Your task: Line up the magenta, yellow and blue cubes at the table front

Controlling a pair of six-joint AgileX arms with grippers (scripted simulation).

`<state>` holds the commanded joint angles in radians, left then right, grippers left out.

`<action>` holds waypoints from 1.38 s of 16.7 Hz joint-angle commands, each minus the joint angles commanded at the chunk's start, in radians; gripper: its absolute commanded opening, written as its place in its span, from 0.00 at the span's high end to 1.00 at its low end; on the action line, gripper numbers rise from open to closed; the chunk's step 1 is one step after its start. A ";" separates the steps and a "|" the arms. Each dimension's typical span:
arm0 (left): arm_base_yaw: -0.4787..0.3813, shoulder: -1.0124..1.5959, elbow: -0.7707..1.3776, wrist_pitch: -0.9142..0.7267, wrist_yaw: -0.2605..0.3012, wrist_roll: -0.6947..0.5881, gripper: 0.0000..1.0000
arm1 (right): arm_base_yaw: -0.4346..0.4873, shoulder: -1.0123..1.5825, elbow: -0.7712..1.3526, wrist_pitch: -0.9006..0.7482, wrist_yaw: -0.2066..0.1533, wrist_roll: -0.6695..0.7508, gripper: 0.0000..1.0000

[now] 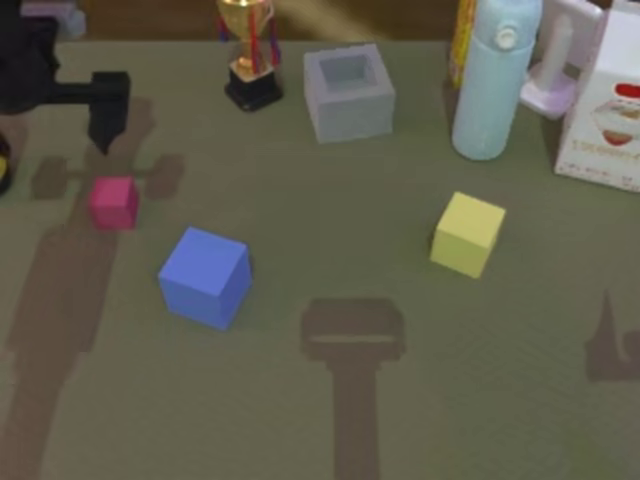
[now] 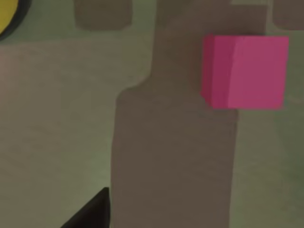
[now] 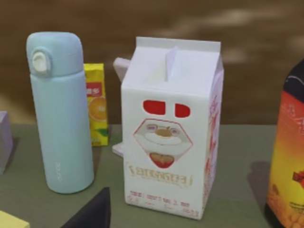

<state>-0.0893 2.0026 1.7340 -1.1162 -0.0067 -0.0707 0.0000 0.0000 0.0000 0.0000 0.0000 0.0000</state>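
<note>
The left gripper (image 1: 103,140) hangs over the table (image 1: 330,400) just behind the magenta cube (image 1: 113,202), clear of it and not touching; whether its fingers are open or closed I cannot tell from here. In the left wrist view the magenta cube (image 2: 244,71) sits flat on the olive surface, half in the arm's shadow. The blue cube (image 1: 205,276) lies near the magenta cube, in front of it and toward the table's right. The yellow cube (image 1: 467,233) is well apart from the magenta cube, far to the right. The grey hollow box (image 1: 348,92) stands behind, beside a gold trophy (image 1: 250,55). The right arm is out of the top view; its wrist camera faces a pale blue flask (image 3: 61,111) and a white carton (image 3: 171,128).
</note>
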 joint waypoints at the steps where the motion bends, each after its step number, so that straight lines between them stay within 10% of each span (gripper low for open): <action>1: -0.003 0.072 0.071 -0.042 0.001 -0.004 0.00 | 0.000 0.000 0.000 0.000 0.000 0.000 0.00; 14: -0.009 0.367 0.377 -0.195 0.011 -0.022 0.00 | 0.000 0.000 0.000 0.000 0.000 0.000 0.00; 23: -0.013 0.437 0.158 0.095 0.012 -0.020 0.00 | 0.000 0.000 0.000 0.000 0.000 0.000 0.00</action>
<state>-0.1027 2.4400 1.8920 -1.0207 0.0057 -0.0912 0.0000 0.0000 0.0000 0.0000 0.0000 0.0000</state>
